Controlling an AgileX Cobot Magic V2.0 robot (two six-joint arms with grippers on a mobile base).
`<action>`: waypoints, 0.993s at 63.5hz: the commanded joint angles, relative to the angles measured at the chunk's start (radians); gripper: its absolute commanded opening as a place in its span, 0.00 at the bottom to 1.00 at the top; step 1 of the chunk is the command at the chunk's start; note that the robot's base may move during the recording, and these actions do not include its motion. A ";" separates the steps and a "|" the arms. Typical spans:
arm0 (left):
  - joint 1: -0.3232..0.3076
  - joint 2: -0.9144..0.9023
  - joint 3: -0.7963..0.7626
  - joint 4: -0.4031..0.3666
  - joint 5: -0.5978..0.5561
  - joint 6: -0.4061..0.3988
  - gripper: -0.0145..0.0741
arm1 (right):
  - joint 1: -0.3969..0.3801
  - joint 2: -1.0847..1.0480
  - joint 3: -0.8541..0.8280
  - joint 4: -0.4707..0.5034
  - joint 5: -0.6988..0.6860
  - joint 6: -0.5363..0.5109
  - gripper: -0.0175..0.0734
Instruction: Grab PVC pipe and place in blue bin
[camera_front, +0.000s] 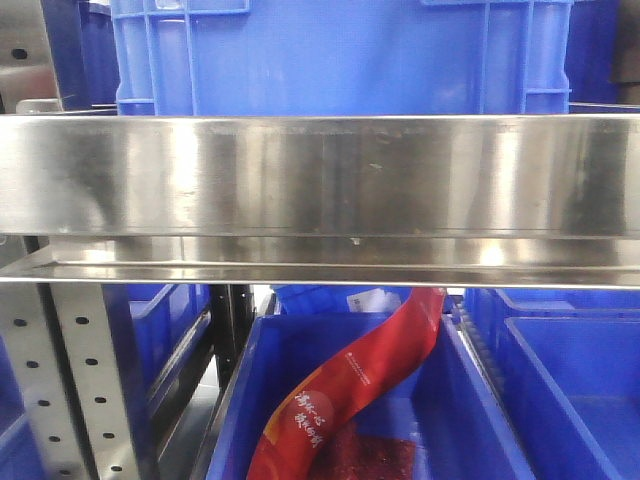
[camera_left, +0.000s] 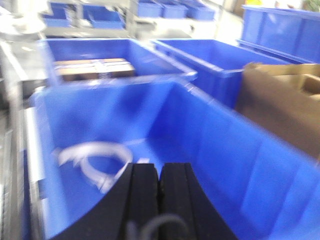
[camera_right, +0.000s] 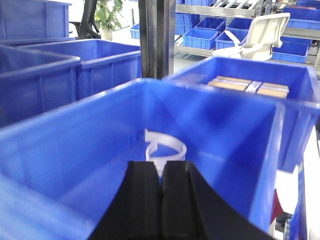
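The pipe (light, stiff, slippery) is seen on the bin floor; its rim should be pinched. Both pincers are closed, empty.

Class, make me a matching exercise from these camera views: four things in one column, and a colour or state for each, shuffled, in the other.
Things:
1. Long glossy packet hanging into a bin
2. Curled plastic pipe ring lying in the bin
3. Left gripper
4. Flat boxes in the neighbouring bin

Colour or state:
A. brown
B. shut, holding nothing
C. red
D. white

Pairs: 1-C, 2-D, 3-B, 4-A
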 joint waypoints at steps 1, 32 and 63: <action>-0.004 -0.085 0.134 -0.010 -0.116 0.006 0.04 | -0.001 -0.054 0.096 0.008 -0.110 -0.010 0.01; 0.241 -0.558 0.716 -0.034 -0.312 0.006 0.04 | -0.224 -0.341 0.410 0.058 -0.158 -0.008 0.01; 0.376 -0.684 0.752 -0.032 -0.312 0.006 0.04 | -0.223 -0.454 0.425 0.063 -0.169 -0.008 0.01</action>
